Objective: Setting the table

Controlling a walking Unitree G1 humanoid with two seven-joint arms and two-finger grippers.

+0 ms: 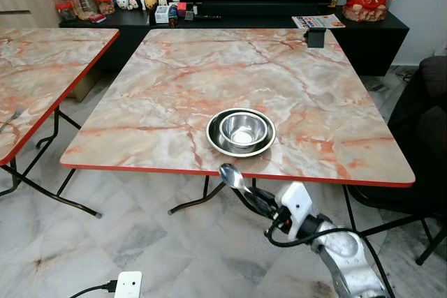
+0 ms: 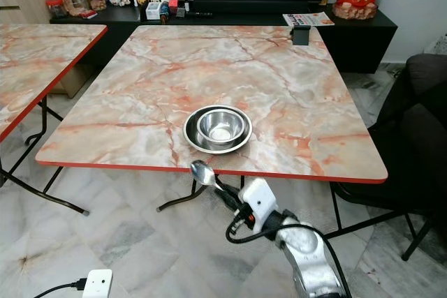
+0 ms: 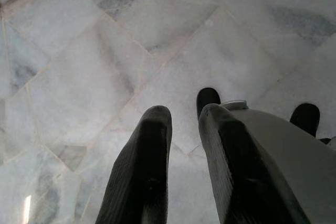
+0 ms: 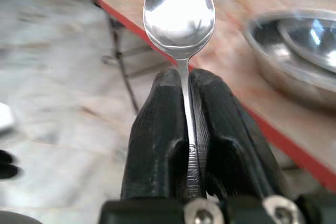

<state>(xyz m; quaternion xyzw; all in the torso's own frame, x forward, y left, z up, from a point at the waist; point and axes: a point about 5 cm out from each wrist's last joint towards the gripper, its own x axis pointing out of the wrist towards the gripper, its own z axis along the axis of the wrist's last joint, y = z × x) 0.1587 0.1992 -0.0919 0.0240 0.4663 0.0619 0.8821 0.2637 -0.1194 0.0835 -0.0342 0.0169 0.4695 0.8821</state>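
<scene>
Clamping the handle of a steel spoon (image 4: 179, 14) between its two black fingers, the right gripper (image 1: 253, 197) was held just off the near red edge of the marble-patterned table (image 1: 293, 82), above tabletop height, spoon bowl leading. A steel bowl (image 1: 243, 129) sat nested in a shallow steel dish (image 1: 216, 142) near that edge. The left gripper (image 3: 181, 145) hung over the marble floor (image 3: 105, 35), fingers close together and holding nothing. Judgement: the spoon should be kept clear of the edge, carried to bare tabletop just beside the dish, laid flat, then released, without knocking the dish.
</scene>
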